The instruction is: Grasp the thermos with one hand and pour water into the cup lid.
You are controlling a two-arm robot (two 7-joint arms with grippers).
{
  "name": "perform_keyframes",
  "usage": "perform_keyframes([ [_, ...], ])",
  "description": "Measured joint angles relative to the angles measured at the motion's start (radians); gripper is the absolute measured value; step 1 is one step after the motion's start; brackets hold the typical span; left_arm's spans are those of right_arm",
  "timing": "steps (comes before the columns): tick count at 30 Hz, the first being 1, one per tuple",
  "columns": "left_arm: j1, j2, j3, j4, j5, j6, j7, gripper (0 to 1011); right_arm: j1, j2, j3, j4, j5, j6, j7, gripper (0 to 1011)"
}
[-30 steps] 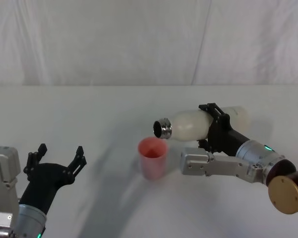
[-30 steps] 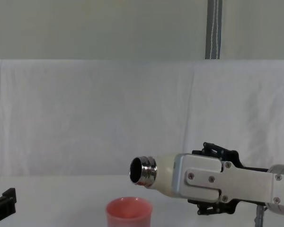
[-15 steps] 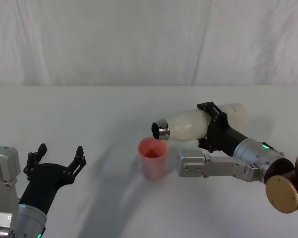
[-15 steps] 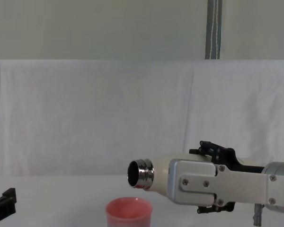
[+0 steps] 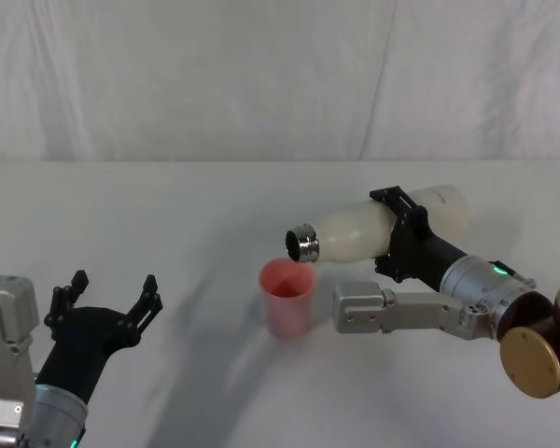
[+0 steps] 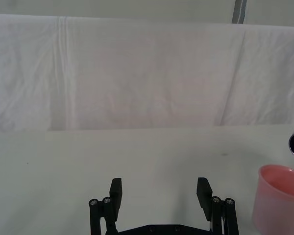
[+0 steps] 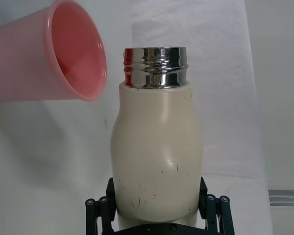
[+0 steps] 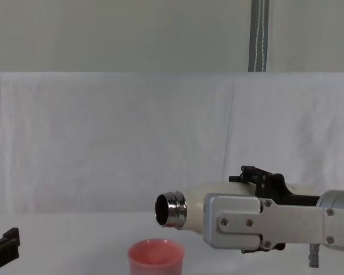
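From the head view, the right gripper point(image 5: 399, 235) is holding the thermos point(image 5: 383, 229) around its fat middle, fingers squeezing both sides. The thermos is lying almost flat in the air, its shiny neck pointing toward the robot's left. The neck is hanging just over the far rim of the cup lid point(image 5: 287, 297), which is standing upright on the table point(image 5: 168, 224). The left gripper point(image 5: 107, 303) is waiting low on the robot's left, well apart from the cup lid, its fingers spread wide and holding nothing.

In the left wrist view, the left gripper point(image 6: 159, 193) is showing two black fingers point(image 6: 115, 192) far apart over bare table. The cup lid point(image 6: 279, 198) is sitting off to one side.

In the right wrist view, the black fingers point(image 7: 100, 208) are pressing the thermos point(image 7: 157, 161) from both sides. The cup lid's point(image 7: 54, 54) open mouth is right beside the steel neck. No water is showing.

In the chest view, the thermos point(image 8: 189, 207) is tipping sideways above the cup lid point(image 8: 156, 256), its mouth just over the rim.

So the grabbing and lifting are done. The pouring looks like it is just starting. I think the thermos needs to tip more before water comes out.
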Motion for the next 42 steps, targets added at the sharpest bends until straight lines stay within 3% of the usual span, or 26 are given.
perform_keyframes([
  [42, 0.0, 0.0, 0.0, 0.0, 0.0, 0.0, 0.0, 1001, 0.02, 0.02, -0.013, -0.013, -0.029, 0.001, 0.014, 950],
])
